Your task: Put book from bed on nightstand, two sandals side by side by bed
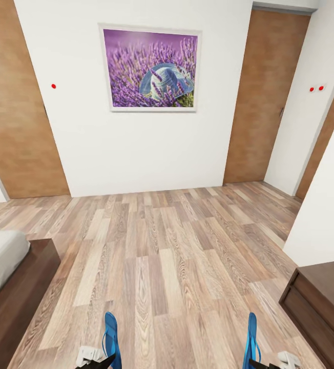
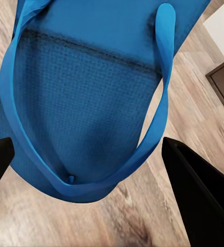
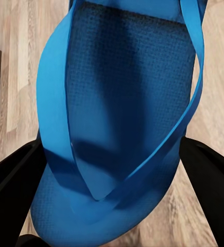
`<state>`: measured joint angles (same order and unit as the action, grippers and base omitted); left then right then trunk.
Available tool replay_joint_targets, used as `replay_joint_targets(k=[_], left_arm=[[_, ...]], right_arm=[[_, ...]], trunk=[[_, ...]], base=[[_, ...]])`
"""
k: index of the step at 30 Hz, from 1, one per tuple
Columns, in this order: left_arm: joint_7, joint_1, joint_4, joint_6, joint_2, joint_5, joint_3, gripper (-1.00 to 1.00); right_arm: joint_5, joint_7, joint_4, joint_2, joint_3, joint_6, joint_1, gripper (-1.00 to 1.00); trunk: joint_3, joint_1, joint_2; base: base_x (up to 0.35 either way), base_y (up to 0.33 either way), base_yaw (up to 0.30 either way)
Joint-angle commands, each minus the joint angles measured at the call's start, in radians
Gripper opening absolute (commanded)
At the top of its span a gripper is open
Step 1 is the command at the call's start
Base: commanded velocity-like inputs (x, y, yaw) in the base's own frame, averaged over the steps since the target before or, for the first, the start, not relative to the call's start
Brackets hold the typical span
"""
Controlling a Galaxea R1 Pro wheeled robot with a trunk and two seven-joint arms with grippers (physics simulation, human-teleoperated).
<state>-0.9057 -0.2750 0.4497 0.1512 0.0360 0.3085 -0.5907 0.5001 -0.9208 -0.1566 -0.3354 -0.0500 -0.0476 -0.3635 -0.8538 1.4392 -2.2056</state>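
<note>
Left claw (image 2: 86, 154) pinching sandal (image 2: 81, 103) | right claw (image 3: 112, 164) apparently pinching other sandal (image 3: 117, 118) | risk: thin-edge grip slipping, dropping askew beside bed (image 1: 3, 266)

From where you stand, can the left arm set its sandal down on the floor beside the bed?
Probably yes. The left gripper holds a blue sandal above bare plank floor, and the bed lies just to that side, with nothing between them.
</note>
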Motion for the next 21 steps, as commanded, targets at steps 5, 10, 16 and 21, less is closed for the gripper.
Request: replay_joint_targets(k=[5, 10, 16, 21], left_arm=[[-0.004, -0.001, 0.0, 0.007, -0.001, 0.011, -0.008, -1.0], [-0.004, -0.001, 0.0, 0.007, -0.001, 0.011, -0.008, -1.0], [-0.004, -0.001, 0.0, 0.007, -0.001, 0.011, -0.008, -1.0], [-0.005, -0.001, 0.0, 0.007, -0.001, 0.011, -0.006, -1.0]], right_arm=[[0.009, -0.003, 0.0, -0.001, -0.005, -0.005, 0.0, -1.0], [0.009, -0.003, 0.0, -0.001, -0.005, -0.005, 0.0, -1.0], [0.009, -0.003, 0.0, -0.001, -0.005, -0.005, 0.0, -1.0], [0.009, -0.003, 0.0, -0.001, -0.005, -0.005, 0.0, -1.0]], trunk=[[0.005, -0.008, 0.014], [0.021, -0.027, 0.049], [0.04, -0.05, 0.091], [0.04, -0.05, 0.091]], base=[[0.0, 0.0, -0.003], [0.0, 0.0, 0.0], [0.0, 0.0, 0.0], [0.0, 0.0, 0.0]])
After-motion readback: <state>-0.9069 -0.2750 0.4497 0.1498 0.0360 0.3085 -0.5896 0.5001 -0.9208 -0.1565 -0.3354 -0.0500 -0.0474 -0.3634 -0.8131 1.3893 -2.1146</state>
